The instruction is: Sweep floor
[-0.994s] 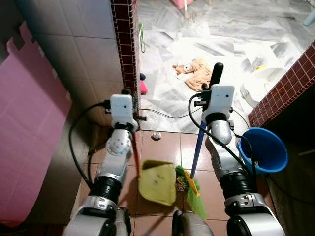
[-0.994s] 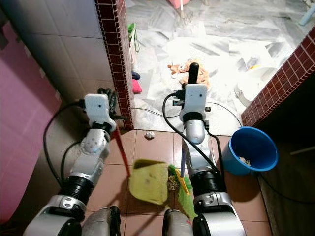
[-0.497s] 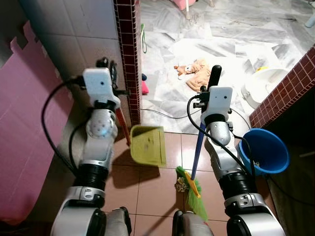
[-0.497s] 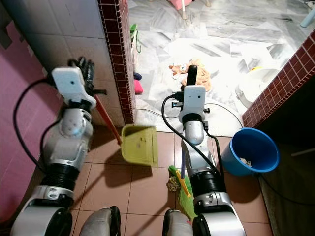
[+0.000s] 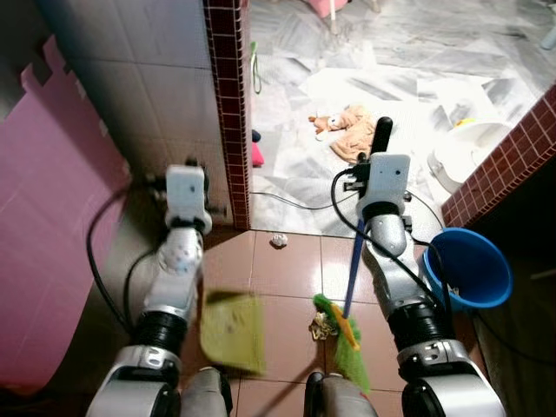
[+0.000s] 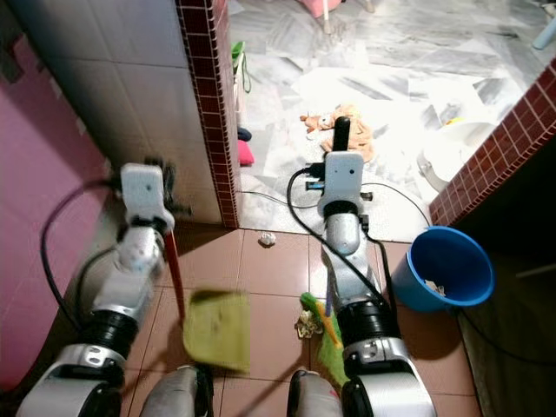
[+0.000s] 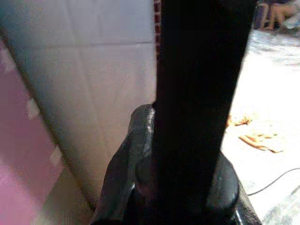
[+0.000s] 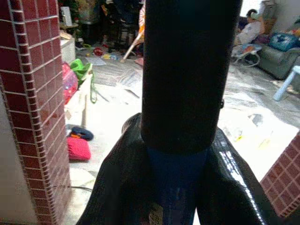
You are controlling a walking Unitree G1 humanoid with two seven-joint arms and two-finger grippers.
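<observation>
1. Yellow-green is the dustpan [image 5: 233,332]. I hold it by its red handle [image 6: 173,274] in my left gripper [image 7: 187,154], and the black fingers look squeezed tight on the handle. The pan is low, near the floor, and blurry.
2. My right gripper [image 8: 183,154] is clamped on the blue broom stick [image 5: 352,271]. The green broom head [image 5: 343,334] sits on the floor, touching a small dirt pile [image 5: 323,325].
3. The pan is beside the pile, not touching it. If I sweep now, I think the dirt could slide past the pan and spread out.
4. A crumpled scrap [image 5: 277,241] lies apart, nearer the doorway. I could miss it.
5. A black cable [image 5: 287,201] crosses the floor ahead. The broom could catch on it.
6. The blue bucket [image 5: 473,268] stands close on my right. I might bump it.
7. The floor here is shiny brown tile [image 5: 282,274]. Past the red brick pillar [image 5: 228,104] is a marble floor with a stuffed toy [image 5: 343,126]. A pink mat [image 5: 43,261] leans on my left.
</observation>
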